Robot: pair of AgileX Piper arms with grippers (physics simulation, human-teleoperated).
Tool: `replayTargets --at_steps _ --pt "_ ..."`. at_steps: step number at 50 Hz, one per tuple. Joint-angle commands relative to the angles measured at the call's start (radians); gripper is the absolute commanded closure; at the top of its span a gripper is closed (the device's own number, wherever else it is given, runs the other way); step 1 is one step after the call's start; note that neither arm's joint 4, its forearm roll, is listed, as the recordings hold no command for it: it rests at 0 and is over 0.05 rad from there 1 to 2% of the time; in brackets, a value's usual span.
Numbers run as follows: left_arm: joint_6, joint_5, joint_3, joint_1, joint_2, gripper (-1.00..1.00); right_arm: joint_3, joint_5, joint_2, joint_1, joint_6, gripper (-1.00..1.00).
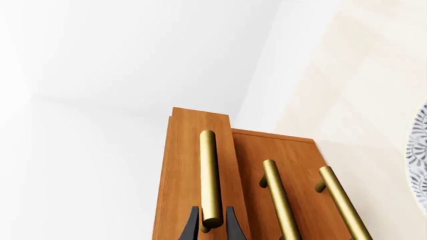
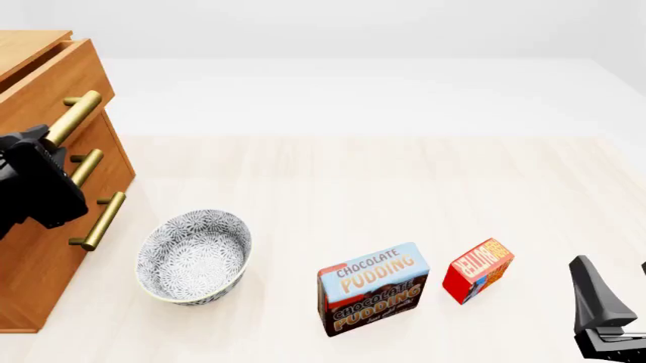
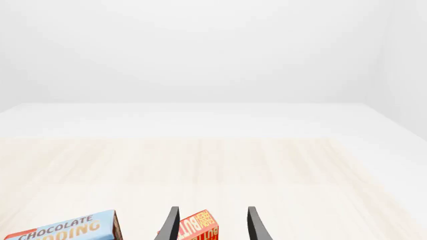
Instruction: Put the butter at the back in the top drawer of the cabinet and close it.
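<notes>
The cabinet stands at the left edge. Its top drawer juts out a little from the two lower drawers. My left gripper is shut around the near end of the top drawer's brass handle, one finger on each side of it in the left wrist view. The butter, a small red box, stands on the table at the front right and also shows in the right wrist view. My right gripper is open and empty, to the right of the butter and apart from it.
A patterned grey bowl sits in front of the cabinet. A blue-and-brown Chocolate Pudding box stands just left of the butter. The two lower drawers are shut. The light wooden table stretches back to a white wall.
</notes>
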Motion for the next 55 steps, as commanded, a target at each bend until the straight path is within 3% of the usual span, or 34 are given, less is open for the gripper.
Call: replayTargets --at_steps 1,29,55 --pt "0.002 0.011 0.031 -0.013 0.02 1.0 0.0 0.0 0.0 0.0 0.0 -1.0" --pt "-0.018 -0.033 0.023 -0.088 0.099 1.0 0.0 0.0 0.0 0.0 0.0 -1.0" --pt "-0.022 -0.066 0.05 -0.107 0.139 1.0 0.0 0.0 0.0 0.0 0.0 -1.0"
